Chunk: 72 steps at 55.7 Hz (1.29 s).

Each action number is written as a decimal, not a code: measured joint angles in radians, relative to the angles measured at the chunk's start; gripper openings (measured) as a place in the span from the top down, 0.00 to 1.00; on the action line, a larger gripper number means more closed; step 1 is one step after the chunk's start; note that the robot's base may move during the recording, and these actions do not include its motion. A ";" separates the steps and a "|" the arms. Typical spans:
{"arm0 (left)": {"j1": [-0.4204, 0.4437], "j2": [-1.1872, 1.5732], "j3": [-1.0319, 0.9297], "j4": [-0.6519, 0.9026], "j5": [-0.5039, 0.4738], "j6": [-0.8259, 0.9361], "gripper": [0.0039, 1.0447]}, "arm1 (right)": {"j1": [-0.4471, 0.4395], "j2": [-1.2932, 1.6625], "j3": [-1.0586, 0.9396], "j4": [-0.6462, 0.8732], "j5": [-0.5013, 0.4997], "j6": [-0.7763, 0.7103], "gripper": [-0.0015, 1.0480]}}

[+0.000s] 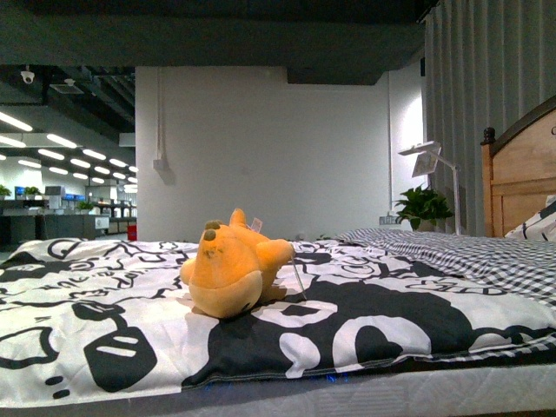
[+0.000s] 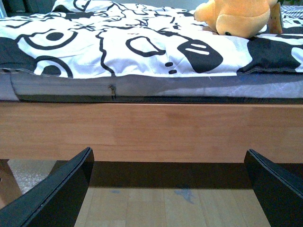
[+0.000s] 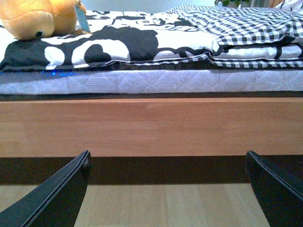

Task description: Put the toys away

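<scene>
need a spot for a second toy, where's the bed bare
Bare quilt lies left of the plush toy, and between it and the checked blanket. Crowded only at the far right, by the pillow and headboard.

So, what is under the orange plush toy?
The plush toy lies on a black-and-white quilt. Below that are a mattress and a wooden bed frame. The quilt patch directly beneath the toy is hidden.

The front view looks level across the patterned quilt [image 1: 104,304] from its near edge toward a white wall [image 1: 278,156]. Both wrist views sit lower, outside it, facing the wooden side rail [image 2: 151,132] from close by. All three share the plush toy [image 1: 233,269].
</scene>
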 joint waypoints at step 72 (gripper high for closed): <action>0.000 0.002 0.000 0.000 0.000 0.000 0.06 | 0.000 0.002 0.000 0.000 0.003 0.000 0.06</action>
